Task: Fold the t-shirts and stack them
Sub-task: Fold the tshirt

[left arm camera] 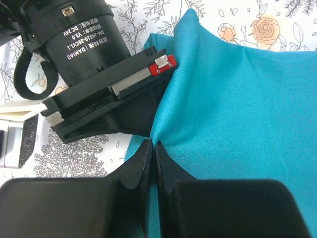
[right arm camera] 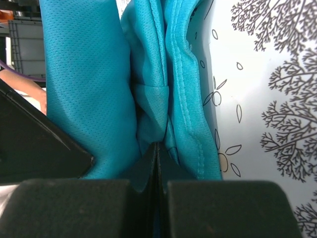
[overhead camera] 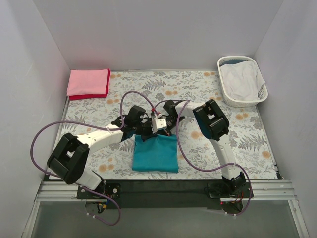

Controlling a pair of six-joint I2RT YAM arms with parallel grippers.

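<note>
Teal shirt (overhead camera: 156, 154) lies as a folded, roughly square packet at mid-table (overhead camera: 233, 139), near side, between the two arm bases. Both grippers sit at its far edge, side by side and almost touching. Left gripper (left arm camera: 151, 154): fingers pressed together, a peak of teal cloth pinched between them and drawn up taut. Right gripper (right arm camera: 156, 153): fingers likewise closed, biting several hemmed layers that hang bunched above the tips. From both pinch points the whole packet extends toward the bases, so the held edge is the far one and the free edge the near one. No clear long axis; the packet looks slightly wider left-to-right than near-to-far. Pink shirt (overhead camera: 89, 81), folded, rests on the red shirt (overhead camera: 86, 96) at the far-left corner, well apart from the teal one. Judgement: the stack lies far-left of the grip, on the left arm's side, so a carry goes that way. The close-set pinches leave the outer corners unsupported, and they may droop.
</note>
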